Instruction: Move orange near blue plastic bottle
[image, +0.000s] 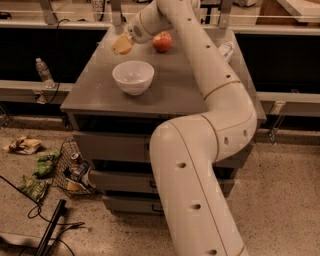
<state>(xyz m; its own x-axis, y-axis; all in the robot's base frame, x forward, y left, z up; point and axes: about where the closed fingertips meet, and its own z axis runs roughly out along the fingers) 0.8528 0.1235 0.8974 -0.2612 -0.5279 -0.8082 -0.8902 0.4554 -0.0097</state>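
Note:
My gripper (122, 44) hangs over the back left part of the grey table (100, 95), just left of a red apple (162, 41) and behind a white bowl (133, 76). The orange is not in view; it may be hidden by the gripper or the arm. The blue plastic bottle (226, 50) lies at the table's back right, and only a small part of it shows behind my arm.
My white arm (210, 100) crosses the right half of the table. A small clear bottle (44, 72) stands on a ledge to the left. Snack bags, a wire basket (67, 170) and cables lie on the floor at the left.

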